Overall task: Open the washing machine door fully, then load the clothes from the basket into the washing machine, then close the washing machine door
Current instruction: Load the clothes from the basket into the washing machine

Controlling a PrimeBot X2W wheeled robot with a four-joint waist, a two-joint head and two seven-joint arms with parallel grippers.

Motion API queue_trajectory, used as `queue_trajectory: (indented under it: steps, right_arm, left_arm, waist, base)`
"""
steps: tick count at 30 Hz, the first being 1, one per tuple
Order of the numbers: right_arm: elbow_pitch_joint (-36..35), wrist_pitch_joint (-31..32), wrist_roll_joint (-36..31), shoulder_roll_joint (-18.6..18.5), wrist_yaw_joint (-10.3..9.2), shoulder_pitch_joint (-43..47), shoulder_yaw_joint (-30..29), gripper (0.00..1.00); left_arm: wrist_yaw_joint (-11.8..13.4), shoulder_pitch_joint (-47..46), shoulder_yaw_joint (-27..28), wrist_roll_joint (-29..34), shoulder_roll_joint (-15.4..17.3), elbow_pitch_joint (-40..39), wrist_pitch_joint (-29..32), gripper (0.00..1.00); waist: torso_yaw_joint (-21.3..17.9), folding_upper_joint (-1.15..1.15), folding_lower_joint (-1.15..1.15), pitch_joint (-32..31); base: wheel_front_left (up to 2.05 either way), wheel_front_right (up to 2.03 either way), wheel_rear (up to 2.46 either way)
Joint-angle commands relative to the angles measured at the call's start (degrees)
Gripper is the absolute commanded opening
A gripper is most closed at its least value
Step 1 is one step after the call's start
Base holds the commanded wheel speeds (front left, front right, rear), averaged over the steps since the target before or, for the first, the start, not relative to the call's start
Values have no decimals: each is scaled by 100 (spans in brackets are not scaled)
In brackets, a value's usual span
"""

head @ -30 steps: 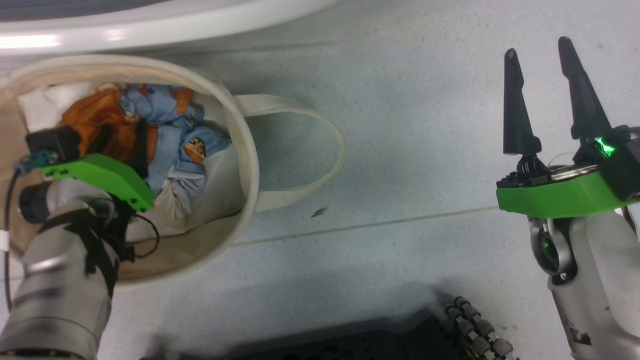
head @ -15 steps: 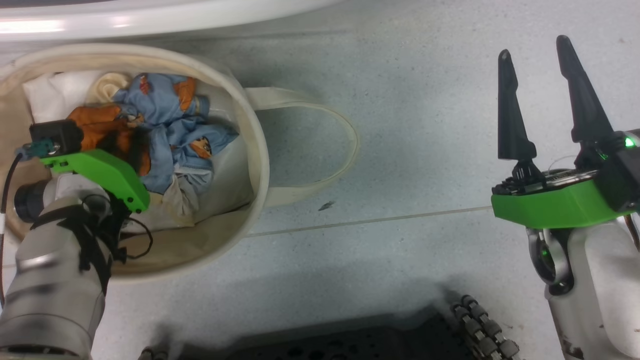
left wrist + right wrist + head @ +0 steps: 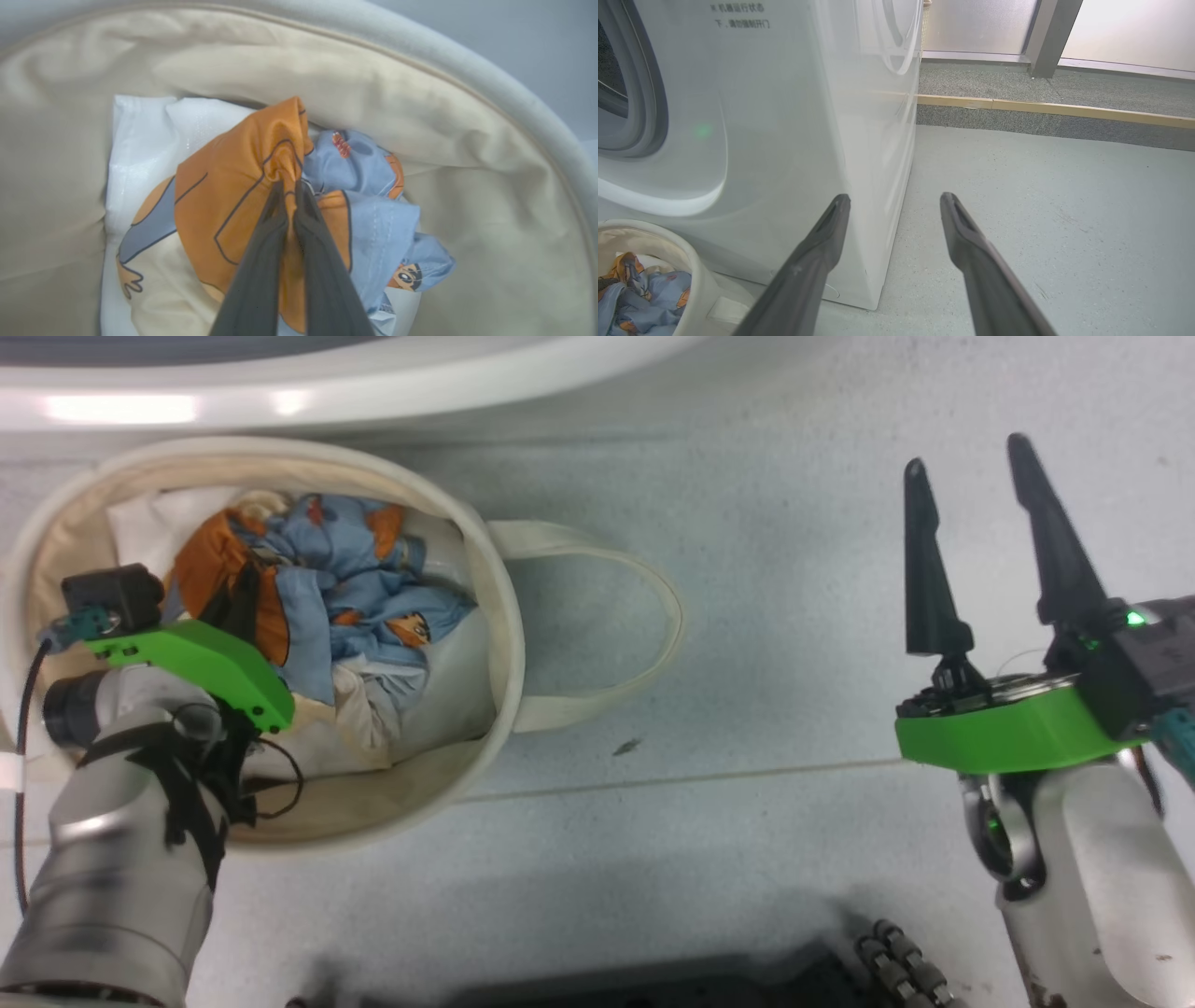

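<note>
The cream canvas basket (image 3: 497, 616) stands on the floor just before the white washing machine (image 3: 373, 378). My left gripper (image 3: 245, 595) reaches down into it and is shut on an orange fold of the clothes (image 3: 345, 579). In the left wrist view the left gripper (image 3: 289, 183) pinches that orange cloth (image 3: 233, 196), and light blue printed fabric (image 3: 373, 224) hangs beside it. My right gripper (image 3: 966, 455) hovers open over bare floor, far right of the basket. The right gripper (image 3: 895, 198) points at the machine's corner (image 3: 784, 116); the grey gasket (image 3: 649, 93) shows at left. The door is out of view.
Plain white padding (image 3: 140, 135) lies under the clothes. One loop handle (image 3: 653, 616) of the basket sticks out above the floor towards my right arm. My dark base (image 3: 653, 980) is at the bottom edge. A wooden-edged step (image 3: 1041, 109) crosses the floor beyond the machine.
The head camera has shifted, so the whole scene sits lower and further right. The left gripper has drawn the orange cloth up, and the blue garments have bunched around it. The right gripper stays open.
</note>
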Motion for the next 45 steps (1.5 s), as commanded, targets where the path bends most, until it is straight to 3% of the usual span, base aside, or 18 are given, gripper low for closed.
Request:
queue_trajectory:
  steps: [1,7,17,33,45]
  right_arm:
    - [-47,-105,75,88,1,104,143,100]
    - [428,-300,239,130,1,35,266,100]
    - [1178,-517,656,134,1,-42,465,100]
    - [1632,-540,1421,46,1,539,572,100]
    - [1624,-541,1673,-162,1,1004,510,100]
  left_arm:
    - [-30,268,29,-87,175,-145,-131,0]
    - [-31,579,-242,-409,138,-555,-278,0]
    - [-32,1473,-458,-934,412,-1771,-320,0]
    - [-33,2798,27,-317,405,-3651,-321,0]
    - [-33,2811,166,161,283,-5041,-321,0]
  waist:
    - [72,0,0,-207]
    - [173,0,0,-630]
    - [286,0,0,-1715]
    - [647,0,0,-3605]
    - [811,0,0,-4207]
  base:
    - [0,0,0]
    - [0,0,0]
    - [0,0,0]
    - [0,0,0]
    - [0,0,0]
